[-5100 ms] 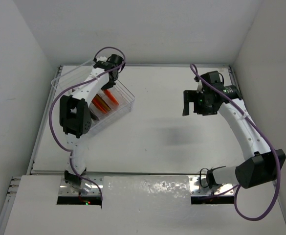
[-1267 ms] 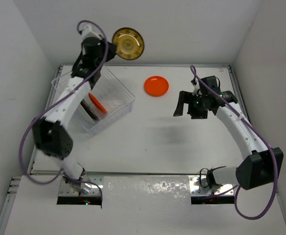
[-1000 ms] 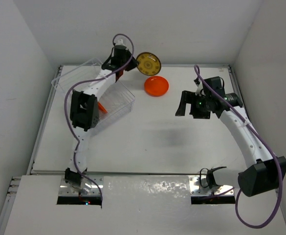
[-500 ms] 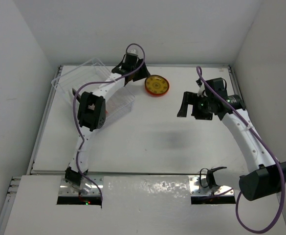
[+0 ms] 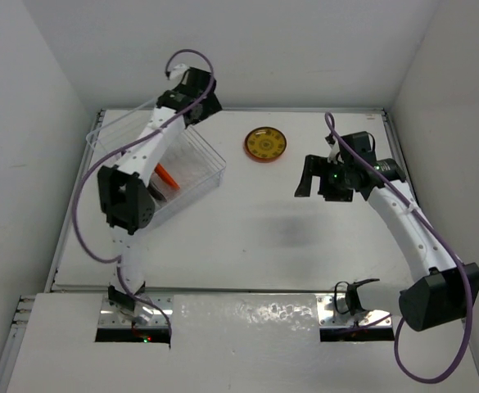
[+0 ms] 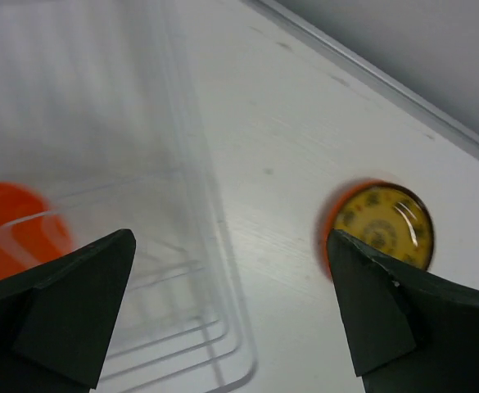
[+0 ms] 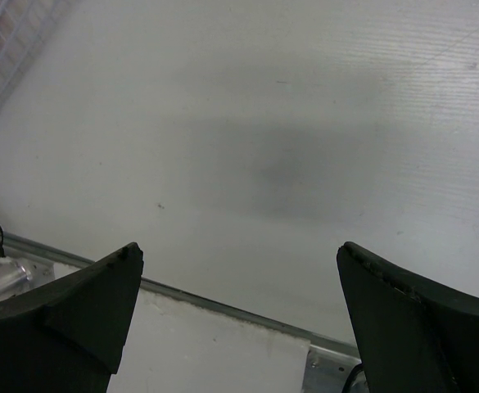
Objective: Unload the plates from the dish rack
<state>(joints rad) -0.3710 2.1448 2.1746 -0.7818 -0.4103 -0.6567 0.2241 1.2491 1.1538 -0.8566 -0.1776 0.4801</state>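
The yellow plate [image 5: 265, 143] with a brownish centre lies stacked on an orange plate [image 6: 327, 239] on the table, right of the dish rack [image 5: 192, 168]. In the left wrist view the yellow plate [image 6: 384, 226] shows beside the right finger. My left gripper [image 5: 200, 105] hangs open and empty above the clear dish rack's [image 6: 186, 246] far corner. Another orange plate [image 5: 165, 174] stands inside the rack, seen also as an orange plate [image 6: 10, 231] through the wall. My right gripper [image 5: 311, 182] hovers open and empty over bare table.
The left arm's elbow [image 5: 124, 201] hangs over the near part of the rack. White walls close in the table at the back and sides. The right wrist view shows the rack's corner [image 7: 2, 57] and the table's metal front rail [image 7: 223, 307].
My left gripper set the yellow plate down on the orange plate, opened, and drew back left toward the rack. The right arm barely shifted.
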